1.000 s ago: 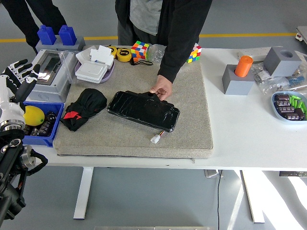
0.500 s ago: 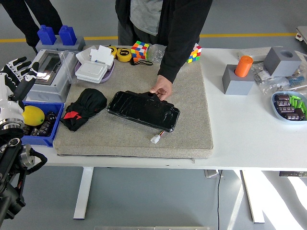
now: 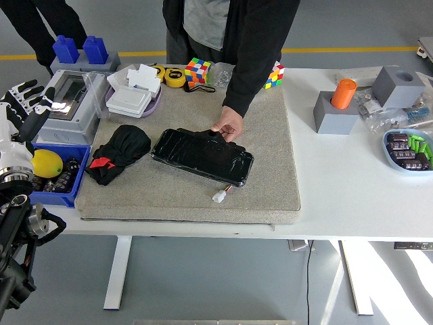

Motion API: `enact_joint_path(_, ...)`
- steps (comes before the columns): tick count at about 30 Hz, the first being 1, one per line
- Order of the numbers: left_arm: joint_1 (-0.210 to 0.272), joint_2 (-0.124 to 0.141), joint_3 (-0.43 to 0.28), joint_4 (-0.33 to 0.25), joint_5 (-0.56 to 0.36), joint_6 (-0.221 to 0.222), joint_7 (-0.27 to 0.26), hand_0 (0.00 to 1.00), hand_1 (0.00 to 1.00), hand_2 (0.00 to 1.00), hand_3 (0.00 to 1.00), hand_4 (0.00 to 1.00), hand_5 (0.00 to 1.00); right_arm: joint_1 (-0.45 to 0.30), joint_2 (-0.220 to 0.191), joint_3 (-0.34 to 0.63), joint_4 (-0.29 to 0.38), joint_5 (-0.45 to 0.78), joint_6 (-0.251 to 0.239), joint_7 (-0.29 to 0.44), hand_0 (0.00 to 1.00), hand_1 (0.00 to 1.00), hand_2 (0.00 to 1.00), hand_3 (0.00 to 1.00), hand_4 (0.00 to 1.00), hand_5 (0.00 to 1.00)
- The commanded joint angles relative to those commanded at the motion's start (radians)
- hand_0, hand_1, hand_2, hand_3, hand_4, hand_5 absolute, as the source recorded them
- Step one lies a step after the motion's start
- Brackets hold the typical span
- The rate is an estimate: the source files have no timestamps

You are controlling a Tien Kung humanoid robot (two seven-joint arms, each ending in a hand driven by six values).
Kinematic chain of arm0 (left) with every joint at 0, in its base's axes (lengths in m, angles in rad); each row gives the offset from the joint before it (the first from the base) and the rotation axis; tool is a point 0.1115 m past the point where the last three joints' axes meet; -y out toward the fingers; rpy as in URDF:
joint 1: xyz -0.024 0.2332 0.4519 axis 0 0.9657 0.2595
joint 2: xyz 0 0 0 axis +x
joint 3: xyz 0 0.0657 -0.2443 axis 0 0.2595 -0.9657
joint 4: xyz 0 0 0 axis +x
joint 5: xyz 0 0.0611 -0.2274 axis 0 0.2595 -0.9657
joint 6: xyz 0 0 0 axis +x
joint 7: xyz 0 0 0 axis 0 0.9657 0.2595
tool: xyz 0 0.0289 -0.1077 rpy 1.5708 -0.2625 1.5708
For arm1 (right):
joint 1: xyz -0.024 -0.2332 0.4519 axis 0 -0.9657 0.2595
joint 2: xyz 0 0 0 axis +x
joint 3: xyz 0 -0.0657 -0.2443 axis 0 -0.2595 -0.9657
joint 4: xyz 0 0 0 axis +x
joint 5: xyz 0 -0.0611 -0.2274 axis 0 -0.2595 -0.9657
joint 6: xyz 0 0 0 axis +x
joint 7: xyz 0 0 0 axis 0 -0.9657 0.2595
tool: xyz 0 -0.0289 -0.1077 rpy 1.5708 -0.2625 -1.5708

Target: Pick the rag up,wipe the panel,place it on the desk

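Note:
A black rag (image 3: 120,152) with a red tag lies bunched on the left part of the grey mat (image 3: 264,176). A glossy black panel (image 3: 201,155) lies at the mat's middle, with a white connector (image 3: 220,196) at its near edge. A person's hand (image 3: 229,126) holds the panel's far edge. My left hand (image 3: 23,106) is raised at the picture's left edge, well left of the rag, fingers spread and empty. My right arm is out of view.
A blue bin (image 3: 57,177) with a yellow ball and batteries sits left of the mat, a grey box (image 3: 73,106) behind it. A purple tray (image 3: 132,99), tape rolls, puzzle cubes (image 3: 197,70), grey blocks, an orange cylinder (image 3: 343,93) and a parts bowl (image 3: 407,149) stand around.
My left hand has stayed in place. The person's hand, the rag and the panel have not moved.

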Motion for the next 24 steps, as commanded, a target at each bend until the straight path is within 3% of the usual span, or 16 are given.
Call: enact_joint_path(24, 0.013, 0.003, 0.003, -0.004, -0.001, 0.001, 0.002, 0.568, 0.595, 0.64, 0.638, 0.878, 0.317, 0.001, -0.011, -0.014, 0.001, 0.006, -0.001, 0.0, 0.59, 0.599, 0.524, 0.523, 0.866, 0.35)
